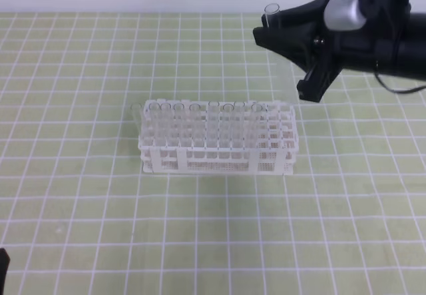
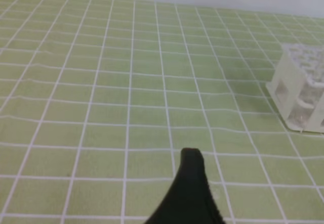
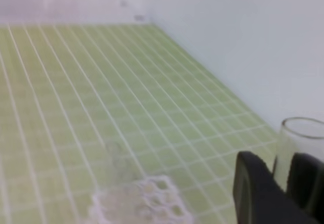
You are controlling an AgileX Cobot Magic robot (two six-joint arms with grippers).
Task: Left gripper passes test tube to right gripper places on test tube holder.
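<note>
2 things stay mostly out of sight: the left gripper (image 2: 190, 178) shows only as 1 black fingertip at the bottom of its own wrist view and a dark sliver at the lower-left corner of the high view, and its jaws stand spread wide with nothing between them. The test tube (image 1: 280, 48) is hard to trace, since clear glass fades against the green checked mat (image 1: 80, 208); only its rimmed mouth above the claw is plain, with a faint body running down below.

The right gripper (image 1: 293, 52) hangs at the upper right of the high view, above and just right of the rack's far corner, fingers pointing left and clamped on the tube near its mouth, the tube roughly upright.

The right wrist view shows the tube's rim between the 2 fingers (image 3: 253, 188). The white test tube holder (image 1: 216, 138) sits mid-mat, holding several clear tubes.
</note>
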